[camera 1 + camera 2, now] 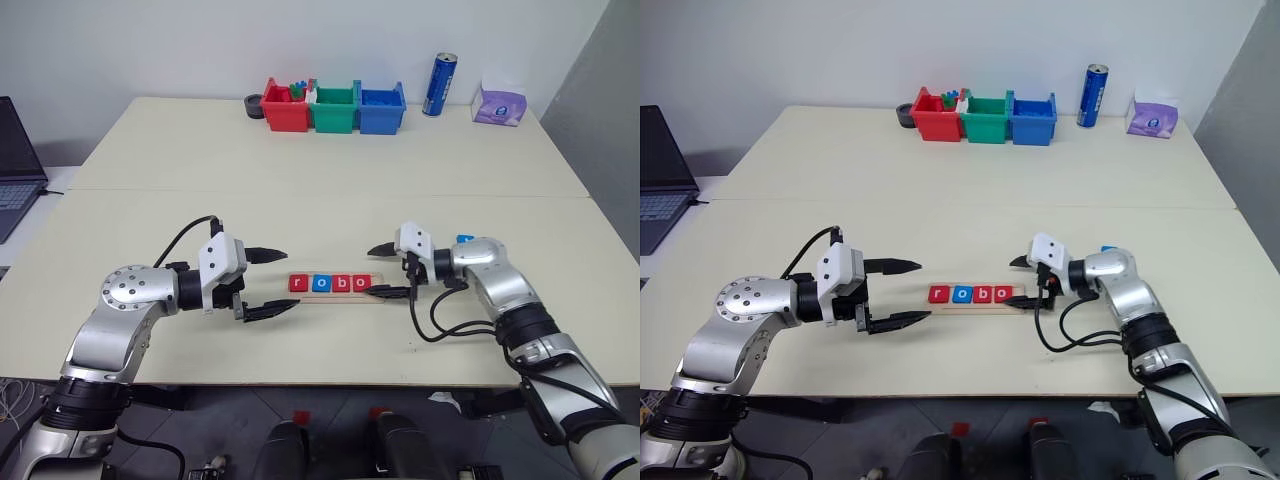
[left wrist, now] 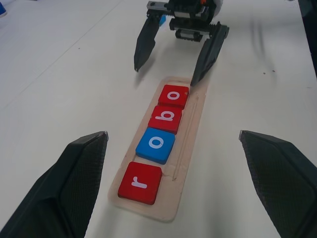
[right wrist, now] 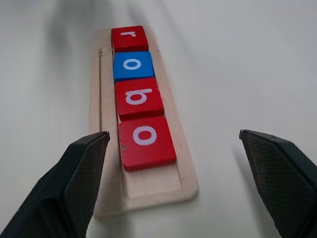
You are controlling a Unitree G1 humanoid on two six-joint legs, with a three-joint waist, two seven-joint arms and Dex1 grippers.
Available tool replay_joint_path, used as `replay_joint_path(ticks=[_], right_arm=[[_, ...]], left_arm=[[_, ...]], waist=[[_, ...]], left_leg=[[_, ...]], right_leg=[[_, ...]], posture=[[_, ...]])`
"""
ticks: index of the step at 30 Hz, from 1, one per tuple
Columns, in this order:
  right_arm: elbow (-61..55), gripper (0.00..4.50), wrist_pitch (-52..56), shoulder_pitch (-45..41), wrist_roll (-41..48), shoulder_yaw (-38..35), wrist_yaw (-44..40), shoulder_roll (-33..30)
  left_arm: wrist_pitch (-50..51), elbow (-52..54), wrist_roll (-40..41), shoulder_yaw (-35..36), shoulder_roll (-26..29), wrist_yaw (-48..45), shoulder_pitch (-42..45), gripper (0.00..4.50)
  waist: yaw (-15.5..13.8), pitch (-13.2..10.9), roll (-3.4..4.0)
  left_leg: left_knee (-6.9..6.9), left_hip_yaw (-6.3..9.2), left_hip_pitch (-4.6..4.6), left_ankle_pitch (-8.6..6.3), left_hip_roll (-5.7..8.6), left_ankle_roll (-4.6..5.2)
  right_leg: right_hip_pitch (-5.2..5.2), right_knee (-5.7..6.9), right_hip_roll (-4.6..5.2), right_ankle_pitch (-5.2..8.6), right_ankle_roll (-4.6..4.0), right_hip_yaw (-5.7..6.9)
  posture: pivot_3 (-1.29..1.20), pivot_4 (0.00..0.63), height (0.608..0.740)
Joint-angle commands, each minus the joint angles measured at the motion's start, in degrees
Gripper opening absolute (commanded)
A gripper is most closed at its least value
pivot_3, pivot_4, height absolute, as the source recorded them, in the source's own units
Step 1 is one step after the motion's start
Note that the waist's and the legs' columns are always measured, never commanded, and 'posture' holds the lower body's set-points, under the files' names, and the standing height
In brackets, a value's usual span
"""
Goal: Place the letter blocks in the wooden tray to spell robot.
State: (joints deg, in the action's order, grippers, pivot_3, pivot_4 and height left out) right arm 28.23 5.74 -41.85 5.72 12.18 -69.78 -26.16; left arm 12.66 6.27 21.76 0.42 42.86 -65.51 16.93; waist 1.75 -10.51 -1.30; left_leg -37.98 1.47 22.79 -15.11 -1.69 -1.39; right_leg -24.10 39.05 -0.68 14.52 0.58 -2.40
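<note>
A pale table (image 1: 300,200) carries three plastic bins in a row at its far edge: a red bin (image 1: 284,107), a green bin (image 1: 335,109) and a blue bin (image 1: 382,109), touching side by side. A dark round object (image 1: 254,105) sits just left of the red one. To the right stand a blue can (image 1: 439,85), upright, and a purple tissue pack (image 1: 499,103). A laptop (image 1: 15,165) lies at the far left.

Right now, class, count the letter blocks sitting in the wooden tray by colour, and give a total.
Red blocks: 3, the r, the b and the second o
Blue blocks: 1, the first o
Total in the wooden tray: 4
</note>
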Motion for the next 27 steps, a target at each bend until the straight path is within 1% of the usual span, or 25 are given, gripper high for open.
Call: replay_joint_path(ticks=[1, 3, 6, 8, 9, 12, 14, 17, 21, 24, 27], right_arm=[[-7.21, 4.47, 7.23, 1.82, 3.41, -6.67, 2.53, -5.13], [-11.44, 4.47, 11.84, 4.35, 4.67, -9.74, 5.45, -7.34], [-18.87, 4.47, 18.32, 9.59, 3.55, -14.2, 15.49, -7.85], [-22.25, 4.47, 23.04, 11.73, 2.69, -17.06, 23.01, -6.58], [-23.22, 4.47, 24.48, 12.21, 2.42, -17.68, 25.39, -6.12], [-23.04, 4.47, 26.92, 14.36, -1.75, -21.73, 41.58, -1.87], [-21.26, 4.47, 27.89, 13.84, -2.86, -23.81, 49.26, 1.08], [-18.28, 4.47, 28.49, 11.66, -2.88, -25.18, 55.26, 3.99], [-13.93, 4.47, 28.4, 9.03, -2.43, -25.57, 60.07, 5.78], [-11.28, 4.47, 28.78, 7.51, -1.31, -26.35, 62.68, 7.44], [-11.61, 4.47, 30.11, 7.08, -0.16, -26.59, 64.06, 9.23]], left_arm=[[2.79, 3.63, 2.4, 0.73, -2.18, 2.98, 2.1, 4.5], [3.94, 5.05, 2.37, 0.19, -3.61, 4.64, 2.57, 4.5], [5.86, 6.82, 1.66, -1.79, -7.09, 8.09, 3.65, 4.5], [6.66, 7.09, 0.79, -3.02, -9.24, 10.17, 4.52, 4.5], [6.91, 7.1, 0.51, -3.32, -9.84, 10.76, 4.79, 4.5], [6.29, 4.91, -2.5, -7.6, -15.31, 14.6, 7.99, 4.5], [6.3, 3.69, -3.34, -9.11, -18.07, 15.99, 9.85, 4.5], [6.48, 2.49, -4.31, -10.07, -20.21, 17.11, 11.6, 4.5], [6.21, 1.68, -5.6, -10.9, -21.72, 18.21, 12.68, 4.5], [6.3, 2.25, -6.16, -11.09, -22.32, 18.68, 12.58, 4.5], [6.79, 3.55, -5.91, -10.71, -21.92, 18.87, 11.77, 4.5]], waist=[[-0.29, 0.0, 0.01], [-0.62, 0.0, 0.0], [-0.49, 0.0, 0.0], [-0.3, 0.0, -0.01], [-0.14, 0.0, 0.0], [0.02, 0.01, 0.01], [0.04, 0.02, 0.01], [0.2, 0.02, 0.02], [0.19, 0.05, 0.08], [0.11, 0.05, 0.08], [0.1, 0.05, 0.08]], left_leg=[[-0.01, 0.0, 0.01, 0.0, 0.01, 0.0], [-0.02, 0.05, 0.06, 0.0, 0.01, 0.0], [-0.01, 0.0, 0.05, 0.0, 0.06, 0.0], [-0.01, 0.01, 0.05, 0.0, 0.07, 0.0], [-0.01, 0.0, 0.05, 0.0, 0.11, 0.0], [-0.02, -0.04, -0.01, 0.01, 0.08, -0.01], [-0.03, -0.02, 0.0, 0.02, 0.09, -0.03], [-0.02, -0.09, -0.01, 0.03, 0.08, -0.04], [0.02, -0.13, -0.03, 0.02, 0.07, -0.04], [0.02, -0.11, -0.02, 0.02, 0.08, -0.04], [0.02, -0.11, 0.0, 0.02, 0.07, -0.03]], right_leg=[[0.0, 0.0, 0.01, 0.0, 0.0, 0.01], [0.01, -0.02, 0.09, 0.0, 0.01, 0.04], [0.03, -0.04, 0.16, 0.0, 0.02, 0.0], [0.03, -0.02, 0.16, -0.01, 0.03, -0.04], [0.03, 0.0, 0.15, -0.01, 0.04, -0.06], [0.02, 0.05, 0.05, -0.02, 0.05, -0.12], [0.03, 0.05, 0.04, -0.03, 0.06, -0.12], [0.01, 0.05, 0.01, -0.04, 0.07, -0.17], [0.0, 0.04, -0.02, -0.04, 0.06, -0.22], [0.01, 0.02, -0.02, -0.03, 0.06, -0.19], [0.01, 0.0, -0.02, -0.03, 0.06, -0.19]], posture=[[0.0, 0.15, 0.74], [0.0, 0.15, 0.74], [0.0, 0.15, 0.74], [0.0, 0.15, 0.74], [0.0, 0.15, 0.74], [0.0, 0.15, 0.74], [0.0, 0.15, 0.74], [0.0, 0.15, 0.74], [0.0, 0.15, 0.74], [0.0, 0.15, 0.74], [0.0, 0.15, 0.74]])
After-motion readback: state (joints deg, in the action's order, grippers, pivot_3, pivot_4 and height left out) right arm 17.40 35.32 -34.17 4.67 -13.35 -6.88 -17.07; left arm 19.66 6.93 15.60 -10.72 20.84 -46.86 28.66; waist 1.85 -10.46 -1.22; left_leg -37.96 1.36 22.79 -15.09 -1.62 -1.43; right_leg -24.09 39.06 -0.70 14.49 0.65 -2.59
